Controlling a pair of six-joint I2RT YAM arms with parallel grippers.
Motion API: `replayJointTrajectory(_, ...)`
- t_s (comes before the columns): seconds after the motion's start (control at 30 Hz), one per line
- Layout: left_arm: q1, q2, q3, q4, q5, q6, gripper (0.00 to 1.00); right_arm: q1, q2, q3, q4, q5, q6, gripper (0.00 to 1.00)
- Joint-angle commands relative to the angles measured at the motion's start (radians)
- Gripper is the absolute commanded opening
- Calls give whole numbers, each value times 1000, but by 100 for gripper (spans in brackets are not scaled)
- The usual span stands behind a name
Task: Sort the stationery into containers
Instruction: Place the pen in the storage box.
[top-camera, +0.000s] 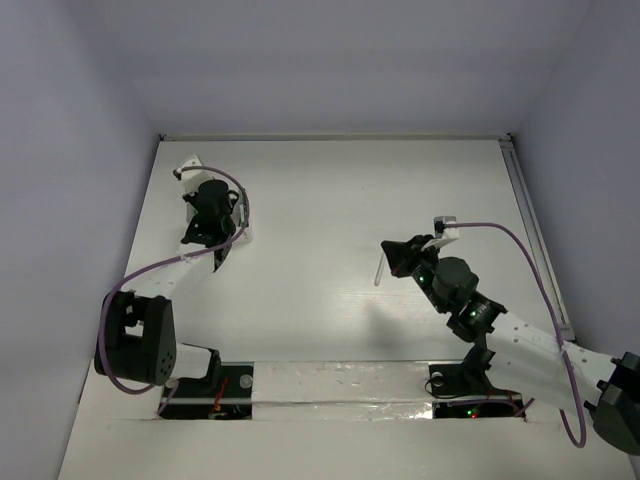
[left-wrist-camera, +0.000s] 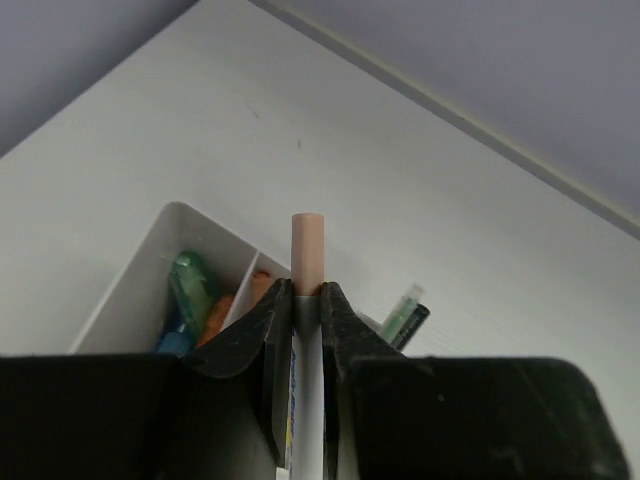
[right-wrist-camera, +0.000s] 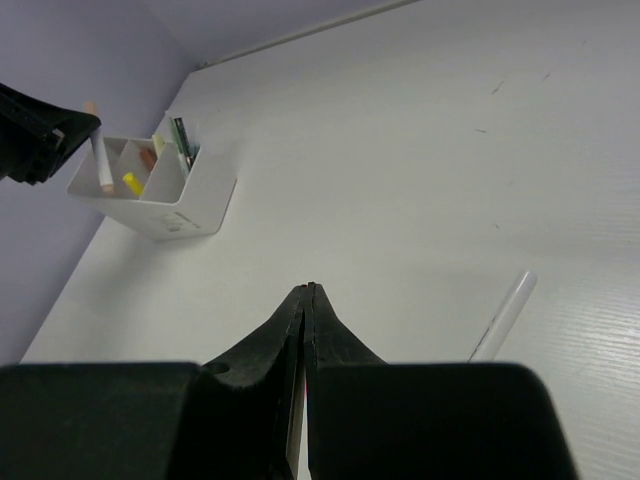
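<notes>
Left wrist view: left hand (left-wrist-camera: 307, 290) clamped on a white pen (left-wrist-camera: 307, 245), peach end up, held upright.
Location: over the tray (left-wrist-camera: 140, 285). In the right wrist view the pen's lower end sits at the mouth of an end compartment; whether it touches bottom cannot be told.
Tray contents: green, blue and orange markers (left-wrist-camera: 190, 285) in one compartment, dark pens in another.
Right hand (right-wrist-camera: 308, 290): jaws pressed together, well above the table (right-wrist-camera: 400, 150); nothing clearly held.
Loose item: one clear pen (right-wrist-camera: 505, 312), flat on the table just beside the right hand, well apart from the tray.
Step in hand, judged: depositing the white pen.
Next move: lower it, then open; afterwards the clear pen needs picking up.
</notes>
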Motion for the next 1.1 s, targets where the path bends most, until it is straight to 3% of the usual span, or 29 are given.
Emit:
replayJointTrajectory(0.0,33,-36,3,109,-75,30,0,7,7,46,39,-6,2,6)
replayJointTrajectory(0.17,70,-26,17,126,-41,7,0,7,22,47,44,-12,5,6)
replayJointTrajectory(0.33,89,12,22,169,-98,57,0,7,27,47,49,-17,7,6)
replayJointTrajectory(0.57,89,67,8,324,-98,183,0,7,24,47,46,-18,7,6)
replayJointTrajectory(1.07,49,159,-47,463,-78,244,0,7,35,47,49,-9,5,6)
